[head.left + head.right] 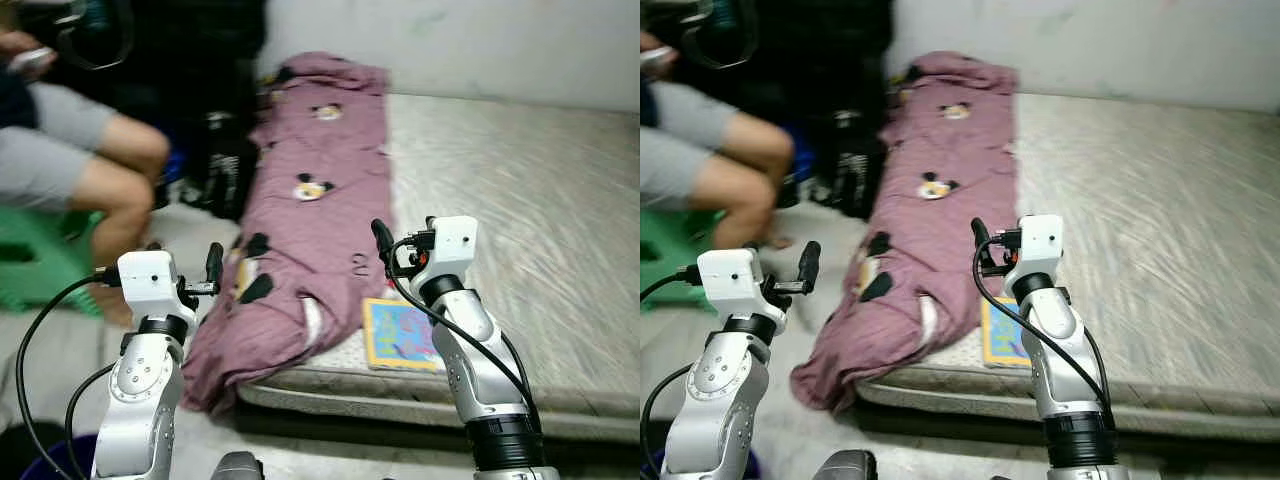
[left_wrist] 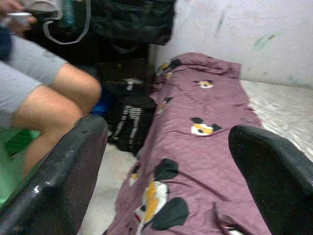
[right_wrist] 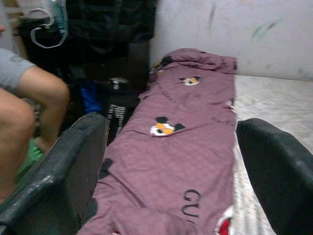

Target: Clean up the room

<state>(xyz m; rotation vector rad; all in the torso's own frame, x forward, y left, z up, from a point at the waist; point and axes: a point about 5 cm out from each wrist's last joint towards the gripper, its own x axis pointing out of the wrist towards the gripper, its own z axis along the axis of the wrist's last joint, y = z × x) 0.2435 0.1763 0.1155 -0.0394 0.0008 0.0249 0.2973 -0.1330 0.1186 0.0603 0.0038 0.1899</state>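
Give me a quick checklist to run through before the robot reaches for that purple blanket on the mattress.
1. Left gripper open and empty: ok.
2. Right gripper open and empty: ok.
3. Purple blanket in front of both arms: ok; its near end hangs off the mattress edge.
4. Picture book apart from the blanket: cannot tell; it lies right beside its edge.
5. Person seated to the left, apart from the blanket: ok.
6. Sharp camera view: not ok, blurred.

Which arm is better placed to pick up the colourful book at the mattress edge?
Likely the right. The right gripper hangs open just above the book, while the left gripper, also open, sits to the left of the purple blanket, over the floor beside the mattress.
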